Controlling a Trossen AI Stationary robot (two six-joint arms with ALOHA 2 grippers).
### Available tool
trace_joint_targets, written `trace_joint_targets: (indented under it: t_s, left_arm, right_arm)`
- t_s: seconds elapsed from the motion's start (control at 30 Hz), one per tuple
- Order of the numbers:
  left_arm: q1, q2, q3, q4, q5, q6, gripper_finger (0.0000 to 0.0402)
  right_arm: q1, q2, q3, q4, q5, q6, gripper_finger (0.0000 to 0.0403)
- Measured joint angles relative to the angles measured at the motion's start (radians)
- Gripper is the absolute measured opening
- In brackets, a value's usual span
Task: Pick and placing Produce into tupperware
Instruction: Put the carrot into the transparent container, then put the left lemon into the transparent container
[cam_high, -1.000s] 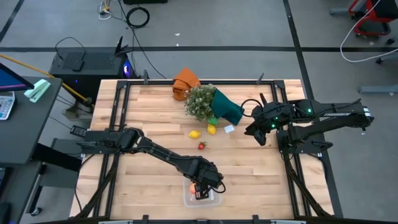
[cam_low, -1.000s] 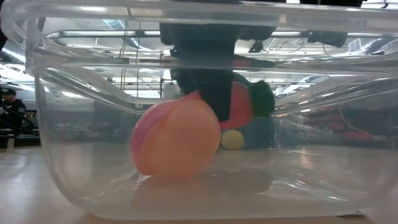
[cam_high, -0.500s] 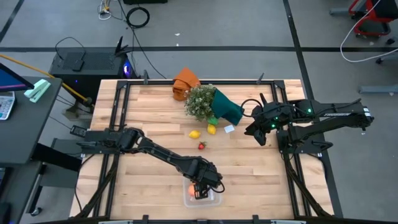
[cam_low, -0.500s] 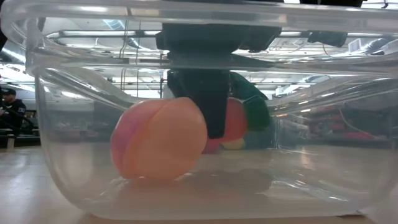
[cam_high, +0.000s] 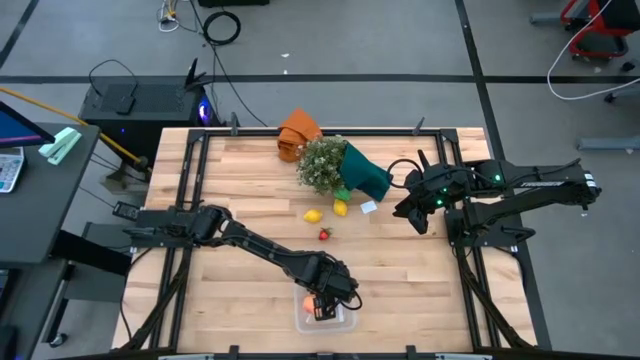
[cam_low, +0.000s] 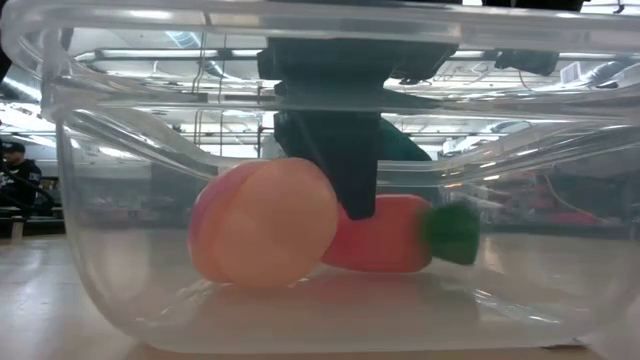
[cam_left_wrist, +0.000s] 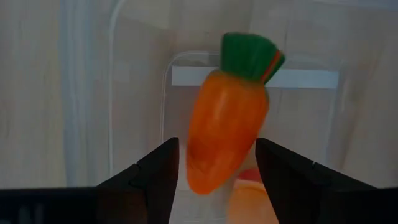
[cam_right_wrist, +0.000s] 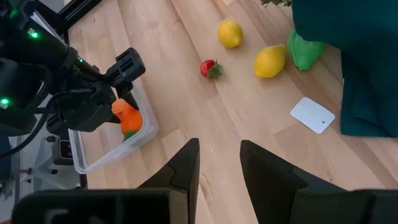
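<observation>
The clear tupperware (cam_high: 346, 322) stands near the table's near edge; its wall fills the low view (cam_low: 90, 250). The pink-orange peach (cam_low: 262, 235) and the orange carrot (cam_low: 385, 235) lie on its floor, the carrot on its side. My left gripper (cam_left_wrist: 217, 163) is open over the container, its fingers on either side of the carrot's tip (cam_left_wrist: 208, 177) without a visible touch. Two lemons (cam_high: 313, 215) (cam_high: 340, 208) and the red berry (cam_high: 324, 235) lie on the table's middle. My right gripper (cam_high: 412, 216) waits open at the right.
The bushy plant in teal wrap (cam_high: 345, 168) lies at the table's far middle, with the orange cloth (cam_high: 297, 130) behind it. A small white card (cam_high: 368, 207) lies beside the lemons. Bare wood lies between the berry and the container.
The carrot, which hung roughly level beside my left gripper's finger, has come down and now lies on its side on the container floor next to the peach. The peach has rolled a little sideways on the floor. The right arm has kept still.
</observation>
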Motion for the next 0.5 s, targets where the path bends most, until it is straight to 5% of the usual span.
trace_joint_targets:
  t_s: [0.5]
  left_arm:
    - [0.029,-0.099,0.093,-0.136,-0.111,0.011,0.0185]
  right_arm:
    - [0.0,0.0,0.0,0.0,0.0,-0.005,0.0085]
